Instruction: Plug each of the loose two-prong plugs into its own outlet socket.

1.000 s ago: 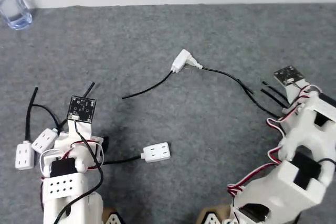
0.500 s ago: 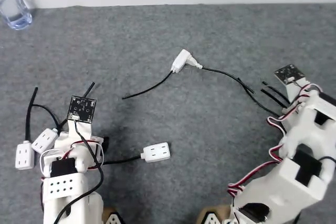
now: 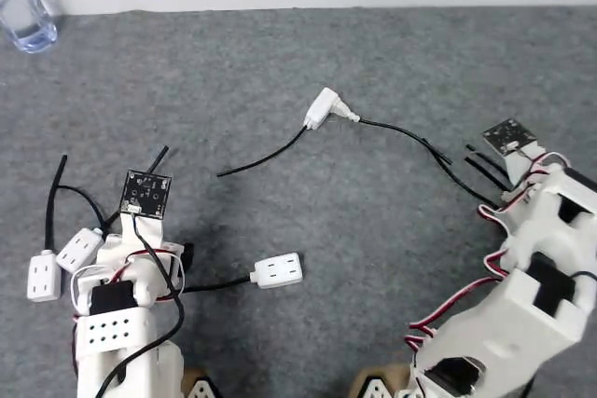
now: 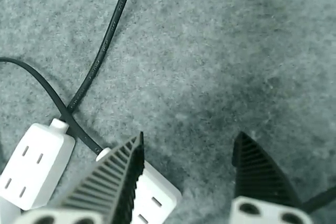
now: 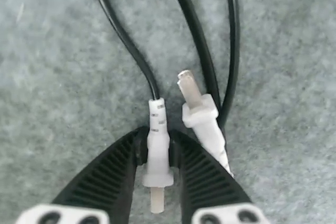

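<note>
1. Any print on the left wrist board (image 3: 145, 194) and the right wrist board (image 3: 508, 135) is too small for me to read. The sockets show slots, and I can make out no lettering on them.
2. My right gripper (image 5: 157, 136) is clenched on a white plug (image 5: 157, 156), with a black finger pressed against each side of its body. Its black cord runs away from me, and its prong end points back toward my wrist.
3. A second plug (image 5: 205, 119) lies on the grey mat (image 5: 52, 51) just beside the held one, close to the outside of one of my fingers. Its prongs point away from me. Two more black cords run alongside it.
4. My left gripper (image 4: 189, 148) is released, its jaws wide apart over bare mat and holding nothing.
5. A near socket (image 4: 155, 195) lies partly under one of my left fingers, and a side socket (image 4: 34, 166) sits just beside it. A black cord crosses between them.
6. From above, two sockets lie beside my left arm. A lone socket (image 3: 278, 270) rests on the mat between my two arms.
7. Farther out lies a white connector (image 3: 324, 107) with a black cord leaving each end. I cannot tell whether it is a plug seated in a socket.
8. A clear bottle (image 3: 23, 6) stands at the far corner on my left side.
</note>
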